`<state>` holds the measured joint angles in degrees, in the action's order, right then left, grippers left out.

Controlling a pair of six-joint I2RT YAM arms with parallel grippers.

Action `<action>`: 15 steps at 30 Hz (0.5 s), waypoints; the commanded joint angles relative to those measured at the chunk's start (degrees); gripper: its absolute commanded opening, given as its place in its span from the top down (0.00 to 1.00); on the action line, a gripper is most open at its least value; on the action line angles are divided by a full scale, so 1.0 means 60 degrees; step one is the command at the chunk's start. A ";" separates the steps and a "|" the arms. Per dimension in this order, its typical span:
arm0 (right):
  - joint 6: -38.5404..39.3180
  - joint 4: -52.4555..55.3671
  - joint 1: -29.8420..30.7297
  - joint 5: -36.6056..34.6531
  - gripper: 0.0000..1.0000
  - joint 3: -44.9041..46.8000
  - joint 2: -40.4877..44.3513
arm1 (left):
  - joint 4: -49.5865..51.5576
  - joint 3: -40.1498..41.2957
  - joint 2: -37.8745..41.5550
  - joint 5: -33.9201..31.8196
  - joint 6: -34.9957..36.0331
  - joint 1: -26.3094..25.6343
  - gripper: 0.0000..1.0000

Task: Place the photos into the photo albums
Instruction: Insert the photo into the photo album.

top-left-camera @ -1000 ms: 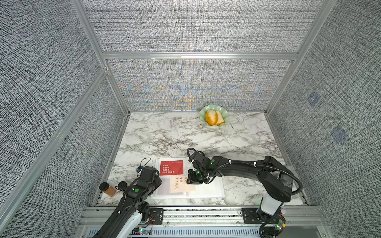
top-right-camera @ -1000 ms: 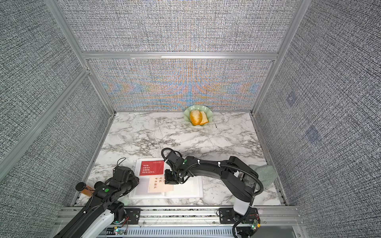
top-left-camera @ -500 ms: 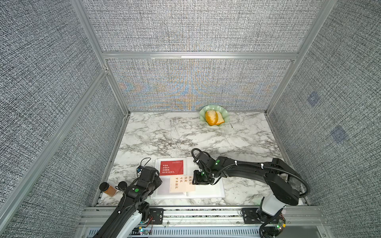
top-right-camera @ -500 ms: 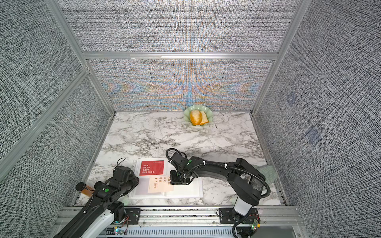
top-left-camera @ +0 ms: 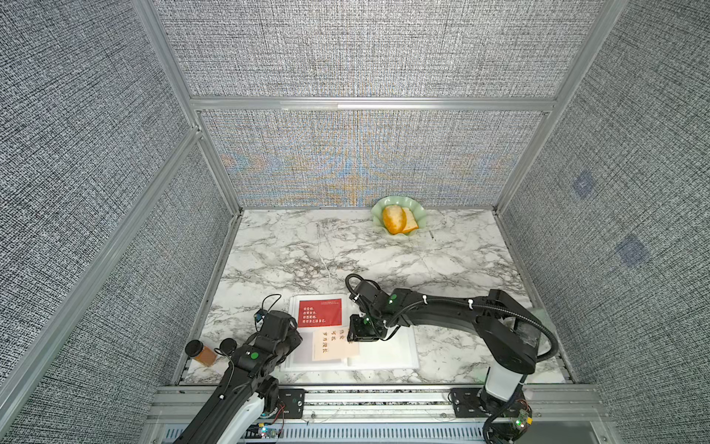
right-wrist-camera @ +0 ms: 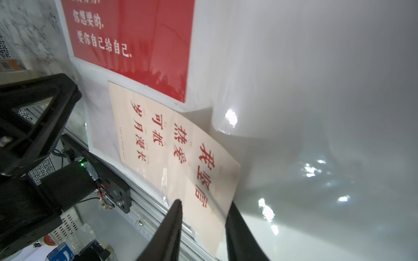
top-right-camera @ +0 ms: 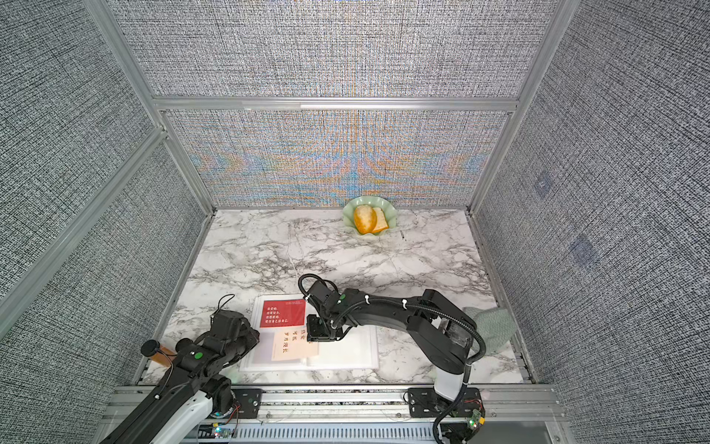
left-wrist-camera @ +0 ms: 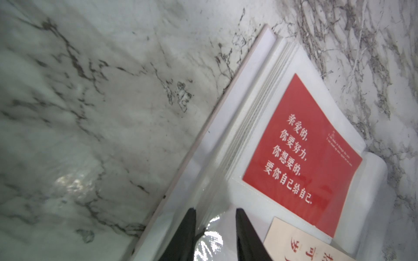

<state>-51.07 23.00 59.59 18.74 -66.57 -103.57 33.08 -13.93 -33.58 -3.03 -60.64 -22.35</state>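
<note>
An amber jar (top-left-camera: 204,355) with a black lid sits at the front left corner of the marble table (top-left-camera: 307,250), its lower side blocked by the left arm (top-left-camera: 249,357). That arm reaches low from the front rail to the photo album's (top-left-camera: 399,353) left edge, and its wrist covers the claw in both top views. In the wrist view the left gripper (left-wrist-camera: 214,211) is cut off by the frame. Its black tips stand apart with glossy, crinkled clear film (left-wrist-camera: 211,235) between them, and I cannot tell if the film is caught. The album lies open and flat along the front edge, with white pages and stacked leaves. A red photo (top-left-camera: 319,312) sits sleeved at the left page's far end. Near the spine is a cream photo (top-left-camera: 334,344) with red-brown characters, seemingly part under film. The right arm (top-left-camera: 442,313) bends in from the front right corner, wrist turned down. The right gripper (right-wrist-camera: 205,203) straddles that card's end, fingers spread and not pinching. A scalloped green dish (top-left-camera: 420,215) holding bread (top-left-camera: 397,220) sits at the far edge. A pale green cloth (top-right-camera: 493,326) at the right edge is half hidden behind the arm.
</note>
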 commanded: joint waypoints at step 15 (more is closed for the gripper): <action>0.0353 -0.0350 0.0269 0.1221 0.65 -0.1221 -0.1277 | 0.0173 -0.0065 -0.0043 -0.0228 -0.0069 -0.0002 0.67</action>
<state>-49.52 22.44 61.10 23.40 -73.30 -110.69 33.10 -13.93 -33.82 -3.44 -60.66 -22.35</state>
